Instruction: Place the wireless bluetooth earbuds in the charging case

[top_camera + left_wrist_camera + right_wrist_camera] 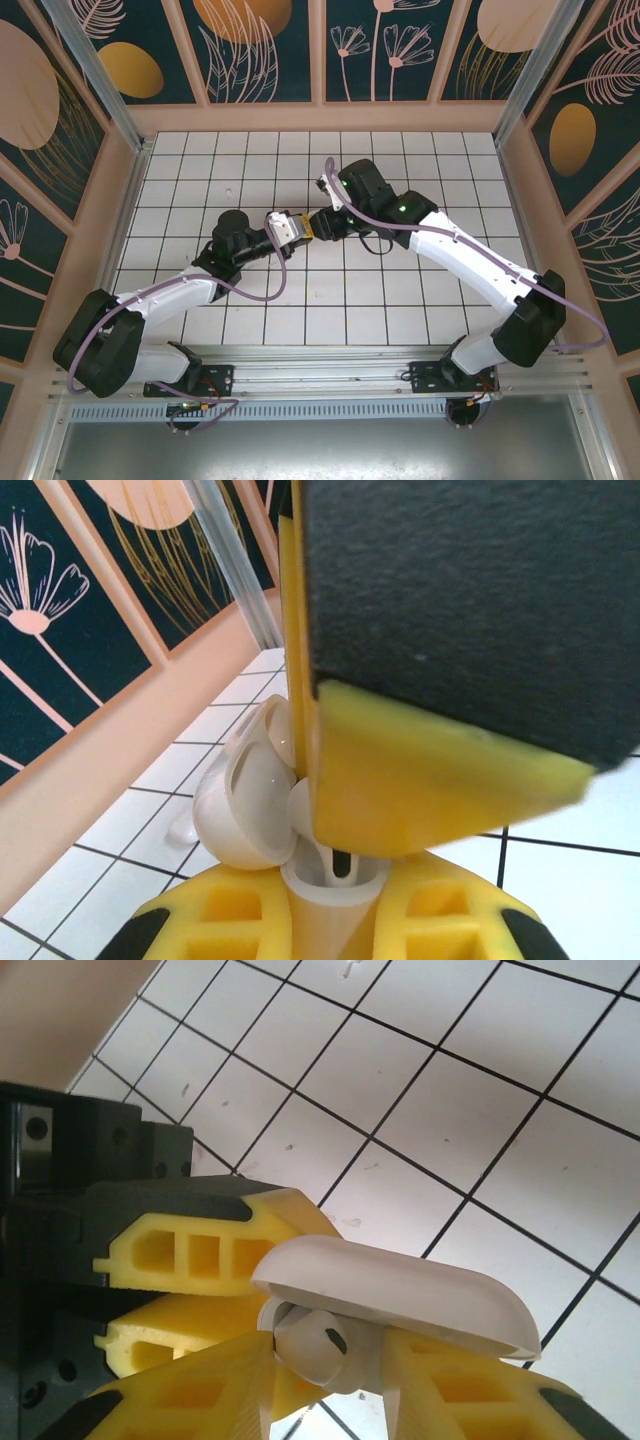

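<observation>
My right gripper [325, 1380] is open around an earbud [305, 1345] at the open case [400, 1295]; my left gripper [333, 892] clamps the case steady over the tabletop's [400, 295] middle so it seats cleanly.

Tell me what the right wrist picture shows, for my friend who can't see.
A white earbud sits between the right gripper's yellow fingers, under the open lid of the white charging case. The left gripper holds the case from the left, above white tiles.

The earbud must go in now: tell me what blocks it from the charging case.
Nothing visible does. The charging case, held by the left gripper, has its lid up, and the earbud between the right gripper's parted fingers sits at the open mouth.
</observation>
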You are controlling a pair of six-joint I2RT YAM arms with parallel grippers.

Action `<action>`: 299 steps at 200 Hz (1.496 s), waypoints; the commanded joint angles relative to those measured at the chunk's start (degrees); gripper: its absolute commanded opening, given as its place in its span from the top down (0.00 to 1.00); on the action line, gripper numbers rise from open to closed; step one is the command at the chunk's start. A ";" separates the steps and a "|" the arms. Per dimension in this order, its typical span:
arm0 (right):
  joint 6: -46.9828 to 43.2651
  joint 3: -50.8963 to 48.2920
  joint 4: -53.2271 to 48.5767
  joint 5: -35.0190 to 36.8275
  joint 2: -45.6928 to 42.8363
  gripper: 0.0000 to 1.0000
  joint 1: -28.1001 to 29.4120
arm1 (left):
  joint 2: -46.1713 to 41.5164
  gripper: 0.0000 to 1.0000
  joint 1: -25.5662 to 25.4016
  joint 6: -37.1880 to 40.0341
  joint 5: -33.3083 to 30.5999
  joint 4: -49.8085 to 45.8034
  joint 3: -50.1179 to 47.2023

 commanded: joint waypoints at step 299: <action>33.30 -15.72 15.12 9.54 -8.89 0.92 -8.09 | 5.64 1.00 -0.45 -5.93 -28.14 14.72 -2.91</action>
